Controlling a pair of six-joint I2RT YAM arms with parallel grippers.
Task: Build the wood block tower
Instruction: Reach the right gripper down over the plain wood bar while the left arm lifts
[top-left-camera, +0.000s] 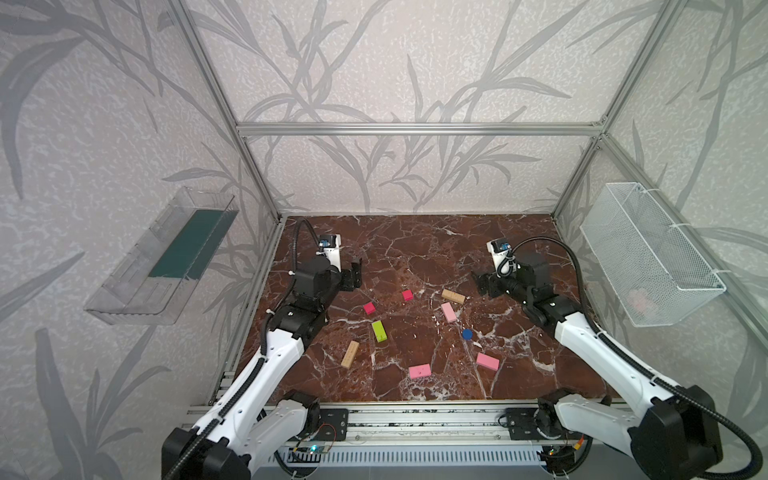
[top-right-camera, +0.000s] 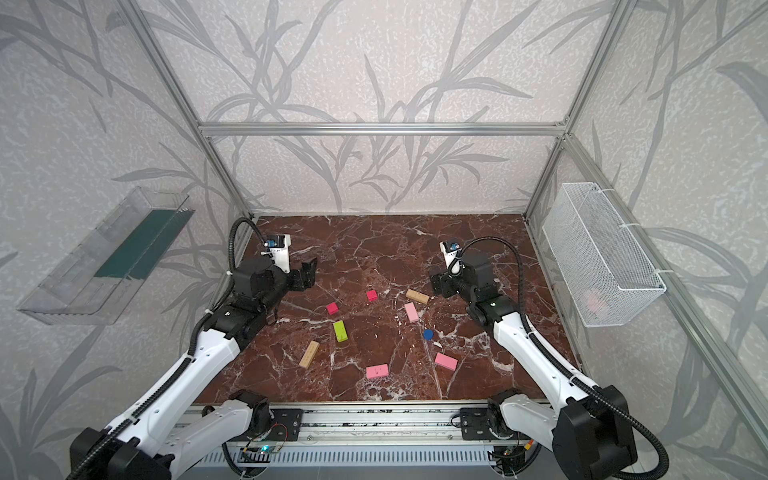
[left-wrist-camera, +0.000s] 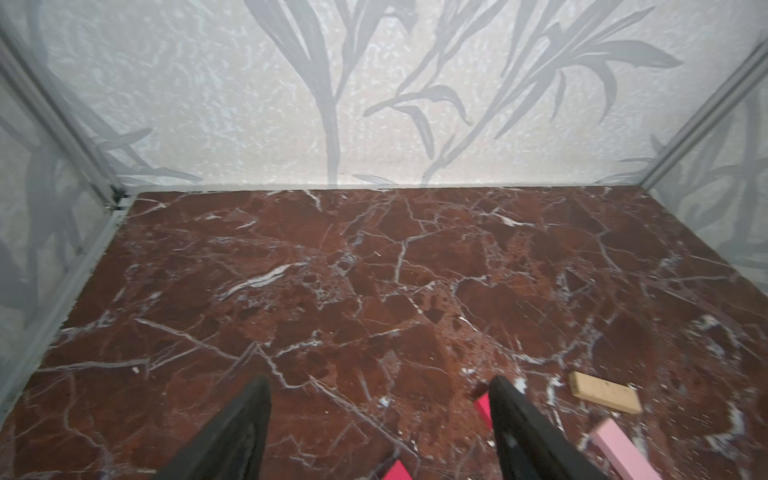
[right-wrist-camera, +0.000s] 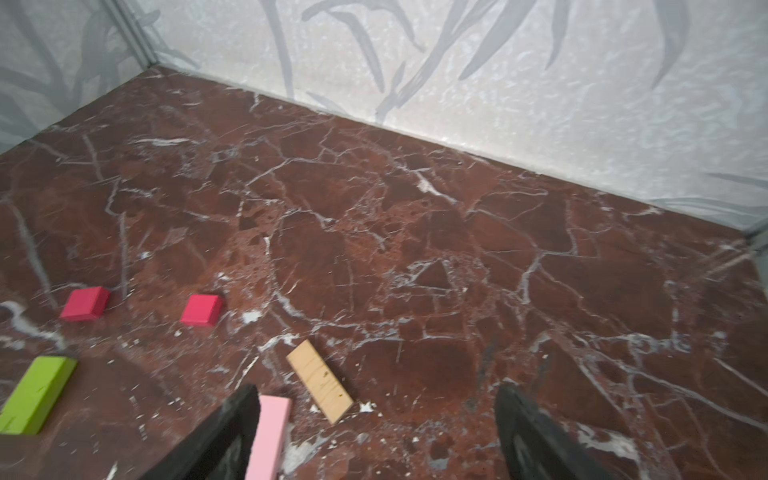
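At ten o'clock over the table (top-left-camera: 415, 245), the left gripper (top-left-camera: 355, 274) hangs released and empty. The wood blocks (top-left-camera: 419, 371) lie flat and apart around the middle: tan bar (top-left-camera: 350, 354) at eight o'clock, green bar (top-left-camera: 379, 331), red cubes (top-left-camera: 369, 308), pink bars (top-left-camera: 448, 312), blue disc (top-left-camera: 467, 333) at four. At two o'clock the right gripper (top-left-camera: 480, 282) gapes, empty.

A red cube (left-wrist-camera: 483, 409) is hiding half behind the left claw (left-wrist-camera: 379, 382). A pink bar (right-wrist-camera: 272, 432) is running off the edge.

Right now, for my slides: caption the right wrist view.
Open right tool hovers over the marble table; a tan bar, pink bar, two red cubes and lime-green bar lie unstacked.
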